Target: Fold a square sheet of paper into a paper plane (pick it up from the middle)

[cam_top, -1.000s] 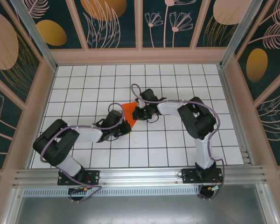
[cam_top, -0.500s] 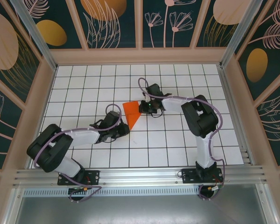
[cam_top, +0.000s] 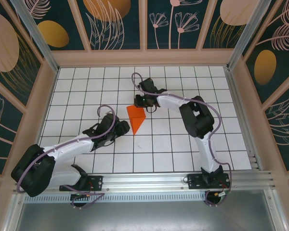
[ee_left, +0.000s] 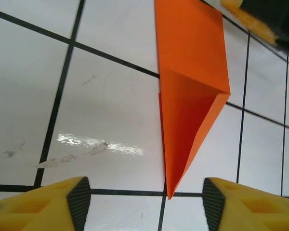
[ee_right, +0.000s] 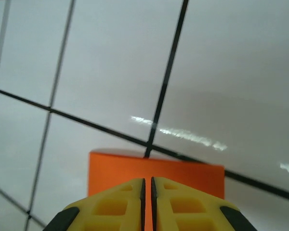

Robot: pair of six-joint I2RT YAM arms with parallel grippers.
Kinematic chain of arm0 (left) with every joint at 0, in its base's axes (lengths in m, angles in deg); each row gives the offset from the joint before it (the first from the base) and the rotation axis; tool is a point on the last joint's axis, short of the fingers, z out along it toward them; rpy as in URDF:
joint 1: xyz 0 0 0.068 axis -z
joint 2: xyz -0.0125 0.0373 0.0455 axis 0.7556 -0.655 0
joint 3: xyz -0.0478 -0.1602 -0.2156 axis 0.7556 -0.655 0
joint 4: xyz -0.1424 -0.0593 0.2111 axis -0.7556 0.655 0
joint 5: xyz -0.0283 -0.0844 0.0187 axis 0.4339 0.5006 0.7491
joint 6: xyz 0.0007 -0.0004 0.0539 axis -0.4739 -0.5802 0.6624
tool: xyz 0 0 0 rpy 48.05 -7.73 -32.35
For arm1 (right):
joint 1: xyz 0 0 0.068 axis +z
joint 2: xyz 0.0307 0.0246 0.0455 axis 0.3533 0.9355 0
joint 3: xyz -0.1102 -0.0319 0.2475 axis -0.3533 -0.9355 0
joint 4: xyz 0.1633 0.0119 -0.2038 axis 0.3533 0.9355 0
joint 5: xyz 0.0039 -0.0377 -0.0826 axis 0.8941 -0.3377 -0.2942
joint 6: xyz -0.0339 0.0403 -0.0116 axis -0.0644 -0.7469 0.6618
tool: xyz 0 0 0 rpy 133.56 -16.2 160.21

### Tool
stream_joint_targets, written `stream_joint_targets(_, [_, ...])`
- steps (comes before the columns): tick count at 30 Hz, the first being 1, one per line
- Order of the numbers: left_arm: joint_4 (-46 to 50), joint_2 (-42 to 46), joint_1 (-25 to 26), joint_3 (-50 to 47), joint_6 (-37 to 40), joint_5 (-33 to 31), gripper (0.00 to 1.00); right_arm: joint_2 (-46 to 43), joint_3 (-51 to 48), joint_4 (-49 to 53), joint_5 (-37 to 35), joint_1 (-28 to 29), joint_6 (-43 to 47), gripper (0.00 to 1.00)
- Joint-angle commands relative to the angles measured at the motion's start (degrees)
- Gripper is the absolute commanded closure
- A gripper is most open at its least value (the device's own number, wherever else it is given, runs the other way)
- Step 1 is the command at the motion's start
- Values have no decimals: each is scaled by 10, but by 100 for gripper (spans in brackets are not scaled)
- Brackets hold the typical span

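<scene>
The orange paper (cam_top: 136, 117), folded into a pointed dart, lies flat on the white grid table (cam_top: 183, 144) with its tip toward the near side. In the left wrist view the paper (ee_left: 190, 72) points down at my left gripper (ee_left: 145, 204), whose jaws are open, the tip just short of the gap between them. From above, the left gripper (cam_top: 123, 127) sits just left of the tip. My right gripper (cam_top: 140, 102) is at the paper's wide far end. Its jaws (ee_right: 147, 179) are shut, hovering over or pressing the orange paper (ee_right: 111, 168); which, I cannot tell.
Wooden walls with dark leaf panels (cam_top: 144, 24) enclose the grid table. The metal rail (cam_top: 144, 183) with both arm bases runs along the near edge. Purple cables loop over both arms. Open grid cells lie on all sides of the paper.
The left gripper has left the paper. The right gripper swung from the paper's right side to its far end. The left arm drew back and sits slightly farther left.
</scene>
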Motion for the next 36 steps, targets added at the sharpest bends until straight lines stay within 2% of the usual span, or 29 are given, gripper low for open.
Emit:
stream_joint_targets(1, [22, 12, 2, 1, -6, -32, 30, 33, 34, 63, -23, 0, 16, 84])
stream_joint_targets(6, [20, 12, 2, 5, -2, -35, 23, 41, 36, 81, -36, -1, 11, 83])
stream_joint_targets(10, [10, 5, 3, 11, 18, -23, 18, 28, 12, 101, -74, -9, -15, 82])
stream_joint_targets(18, [-48, -18, 3, 12, 68, 34, 13, -104, -191, 66, -109, -23, -124, 71])
stream_joint_targets(23, [-99, -39, 3, 9, 96, 72, 11, -171, -268, 26, -79, -28, -154, 61])
stream_joint_targets(30, [-155, -76, 3, 29, 216, 99, 13, -269, -277, -11, -46, -55, -143, 38])
stream_joint_targets(36, [-188, -118, 3, 53, 337, 120, 23, -349, -351, -68, -9, -87, -141, 32])
